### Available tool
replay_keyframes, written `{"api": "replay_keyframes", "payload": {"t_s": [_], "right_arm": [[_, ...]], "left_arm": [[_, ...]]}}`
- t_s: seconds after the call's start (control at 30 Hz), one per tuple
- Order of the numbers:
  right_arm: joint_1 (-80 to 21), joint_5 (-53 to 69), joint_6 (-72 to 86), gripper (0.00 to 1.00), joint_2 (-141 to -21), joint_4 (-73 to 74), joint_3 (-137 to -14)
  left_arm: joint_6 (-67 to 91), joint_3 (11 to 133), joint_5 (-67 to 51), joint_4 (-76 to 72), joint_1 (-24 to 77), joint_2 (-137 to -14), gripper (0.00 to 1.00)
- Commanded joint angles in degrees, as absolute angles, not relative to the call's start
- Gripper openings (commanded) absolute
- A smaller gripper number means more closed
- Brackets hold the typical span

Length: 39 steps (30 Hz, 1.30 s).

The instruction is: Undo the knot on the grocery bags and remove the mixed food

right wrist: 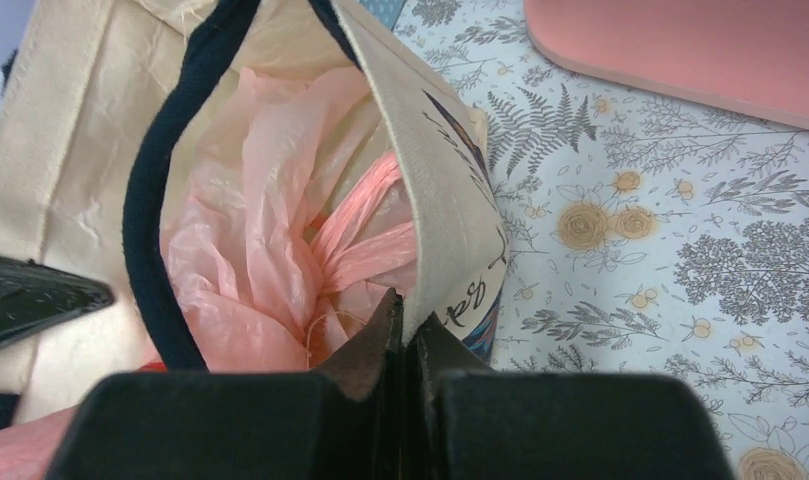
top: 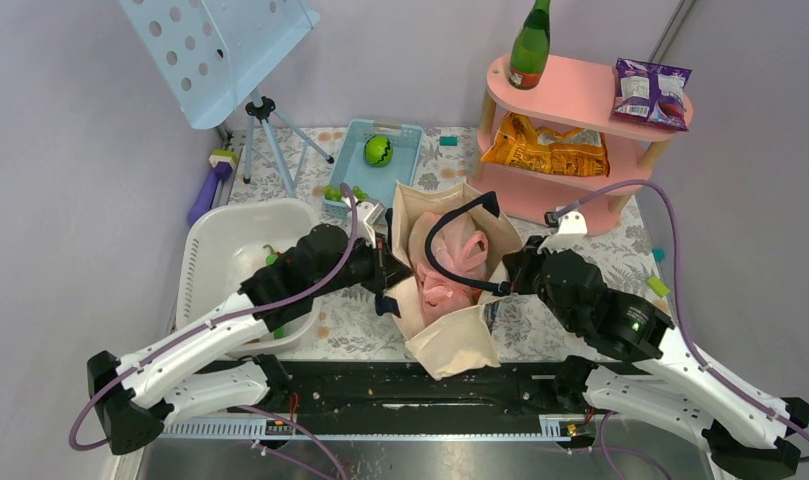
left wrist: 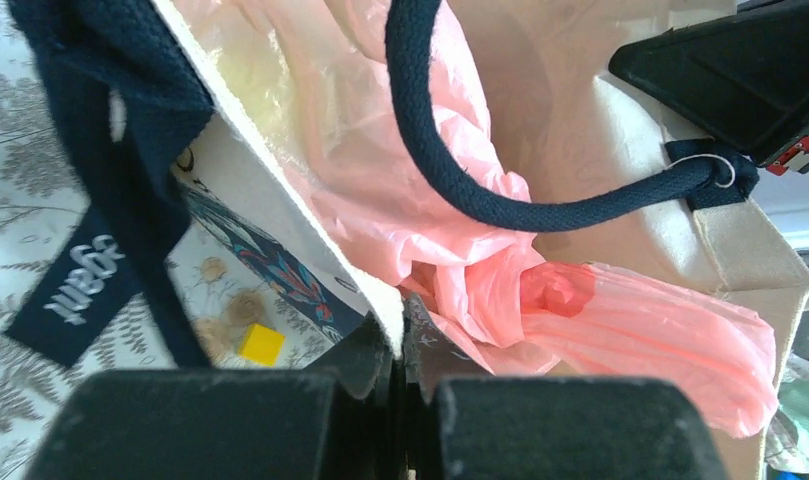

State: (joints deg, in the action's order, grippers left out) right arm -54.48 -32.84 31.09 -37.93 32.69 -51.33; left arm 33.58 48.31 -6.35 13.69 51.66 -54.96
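The beige canvas tote [top: 450,345] stands open at the table's middle, and the pink plastic bag [top: 450,280] sits inside it with its top tied in a knot [left wrist: 555,290]. My left gripper [top: 388,272] is shut on the tote's left rim [left wrist: 280,190], the cloth pinched between its tips [left wrist: 398,335]. On the opposite side my right gripper [top: 505,278] is shut on the right rim [right wrist: 430,200], as seen at its tips [right wrist: 405,325]. A black handle [left wrist: 450,170] loops over the pink bag [right wrist: 250,230]. The mixed food is hidden inside the pink bag.
A white basket [top: 205,250] stands left of the tote. Behind it is a blue tray [top: 400,135] holding a green ball [top: 378,150]. A pink shelf [top: 580,95] at back right carries a green bottle [top: 530,45], a purple packet [top: 652,92] and orange packets [top: 545,150].
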Motion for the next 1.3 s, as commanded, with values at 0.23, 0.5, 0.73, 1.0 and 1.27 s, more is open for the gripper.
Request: {"api": "replay_keyframes", "payload": {"t_s": [0.23, 0.5, 0.73, 1.0, 1.27], "right_arm": [[-54.48, -37.12, 32.22, 0.0, -45.06, 24.3, -49.99], [-44.19, -29.06, 30.34, 0.01, -50.67, 23.03, -51.06], [-43.94, -28.31, 23.14, 0.92, -52.36, 31.86, -62.46], [-43.9, -18.39, 23.6, 1.0, -51.94, 38.47, -74.45], [-46.76, -9.37, 26.8, 0.87, -64.25, 37.69, -81.48]], "left_arm": [[25.3, 53.01, -12.7, 18.13, 41.77, -52.92, 0.0], [18.04, 59.87, -16.16, 21.93, 36.61, -58.14, 0.0], [13.36, 61.51, -18.72, 23.86, 36.25, -60.91, 0.0], [12.26, 57.44, -16.85, 20.07, 36.21, -56.25, 0.36], [12.19, 56.97, -10.07, 21.7, 35.95, -56.45, 0.39]]}}
